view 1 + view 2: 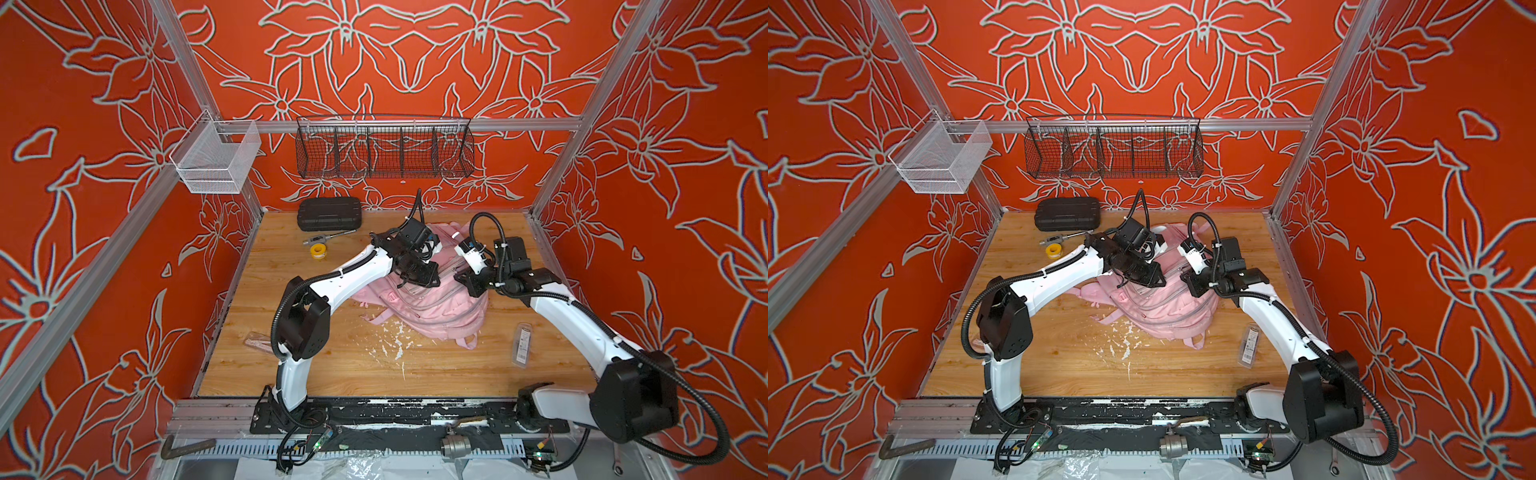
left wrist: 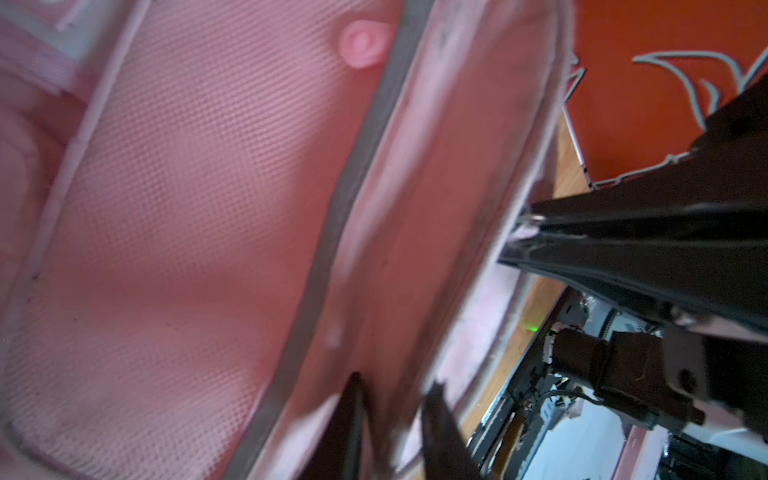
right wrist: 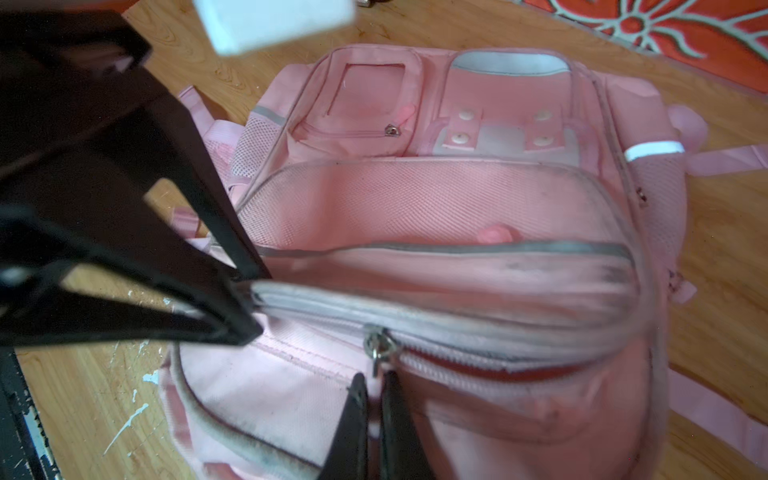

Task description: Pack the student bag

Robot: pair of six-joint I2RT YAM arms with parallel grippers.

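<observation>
We see student bag (image 1: pixel 436 311) mid table (image 1: pixel 311 374), part unzipped. Right gripper (image 3: pixel 374 374) clamped on zipper pull (image 3: pixel 378 347); left gripper (image 2: pixel 395 380) jaws parted astride rim (image 3: pixel 415 316). We'd pinch rim, hold taut, draw zipper pull in 1 steady stroke.

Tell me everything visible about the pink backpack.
The soft pale-pink fabric student bag lies slumped, front up, on the wooden tabletop, straps splayed. It has mesh panels, grubby white zipper trims, a clear window patch, snap studs. One zip gapes. The right claw is shut on the zipper pull; the left claw, parted, straddles the opening's rim.
</observation>
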